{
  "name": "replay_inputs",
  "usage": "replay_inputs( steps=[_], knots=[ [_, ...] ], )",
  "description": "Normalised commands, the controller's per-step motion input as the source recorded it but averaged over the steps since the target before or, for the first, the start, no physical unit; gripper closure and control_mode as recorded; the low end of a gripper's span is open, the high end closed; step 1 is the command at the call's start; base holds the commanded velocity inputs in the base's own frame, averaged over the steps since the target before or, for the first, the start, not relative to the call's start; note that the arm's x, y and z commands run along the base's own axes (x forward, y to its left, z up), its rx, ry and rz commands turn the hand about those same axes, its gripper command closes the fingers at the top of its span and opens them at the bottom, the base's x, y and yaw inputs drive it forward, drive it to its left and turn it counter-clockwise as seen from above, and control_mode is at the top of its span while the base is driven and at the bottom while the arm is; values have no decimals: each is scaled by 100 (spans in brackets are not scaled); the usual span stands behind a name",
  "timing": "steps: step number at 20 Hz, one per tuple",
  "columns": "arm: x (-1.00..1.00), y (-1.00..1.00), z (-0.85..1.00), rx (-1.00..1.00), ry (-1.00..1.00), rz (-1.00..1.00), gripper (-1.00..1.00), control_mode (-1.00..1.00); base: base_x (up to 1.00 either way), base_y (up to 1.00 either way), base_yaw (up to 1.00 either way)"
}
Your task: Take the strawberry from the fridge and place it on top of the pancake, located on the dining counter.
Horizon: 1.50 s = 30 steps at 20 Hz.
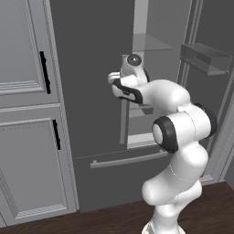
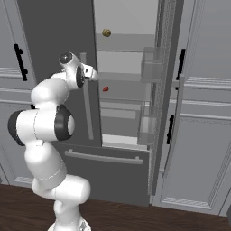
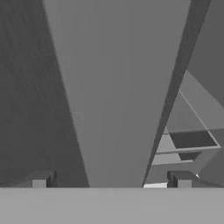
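Near first: the gripper [image 3: 111, 183] sits at the bottom of the hand view, jaws spread wide with nothing between them, nosed up close to the edge of the closed left door of the fridge [image 1: 91, 91]. Beyond, centre of the right base view, the strawberry [image 2: 105, 89] rests on a middle shelf [image 2: 126, 94]; a tan round item [image 2: 106, 32] sits higher. Best move, I'd say: swing right past the door edge, then reach in level.

cabinets [image 1: 27, 114] — grey, black handles | floor [image 2: 135, 219] — dark wood
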Motion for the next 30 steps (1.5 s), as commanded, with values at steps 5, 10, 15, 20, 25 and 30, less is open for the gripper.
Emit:
replay_inputs(
  steps=[5,10,15,20,25,30],
  knots=[
    [0,0,-35,1,-21,0,-100,-100,0,0,0],
    [4,0,-30,7,-24,0,100,-100,0,0,0],
    [12,0,-10,2,-6,-1,100,-100,0,0,0],
    [-12,18,0,0,6,-16,100,-100,0,0,0],
    [-50,67,0,-8,11,-30,100,-100,0,0,0],
    [-96,65,0,-6,3,-27,100,-100,0,0,0]
  ],
)
